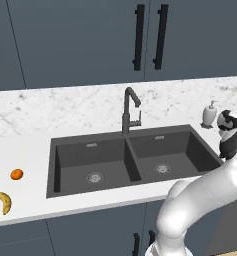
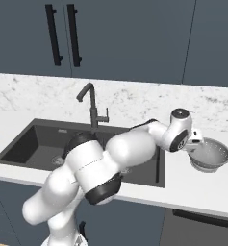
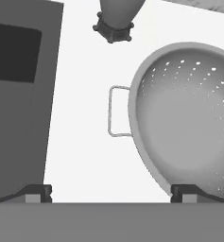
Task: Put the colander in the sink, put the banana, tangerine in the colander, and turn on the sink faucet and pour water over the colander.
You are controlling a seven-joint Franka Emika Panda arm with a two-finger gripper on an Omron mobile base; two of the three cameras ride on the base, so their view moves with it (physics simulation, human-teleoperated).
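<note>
Fingers (image 3: 38, 193) of my pincer (image 3: 111, 194) stand spread wide, pinching nothing, just above the colander (image 2: 210, 153). It sits upright on the counter (image 2: 192, 190) right of the sink (image 2: 33, 144), its 1 visible handle (image 3: 116, 111) ahead of my fingertips.

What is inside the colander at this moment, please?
Nothing can be seen inside the colander: the hand view shows a bare perforated bowl. Its right edge is cut off by the frame. The banana and tangerine lie on the counter.
</note>
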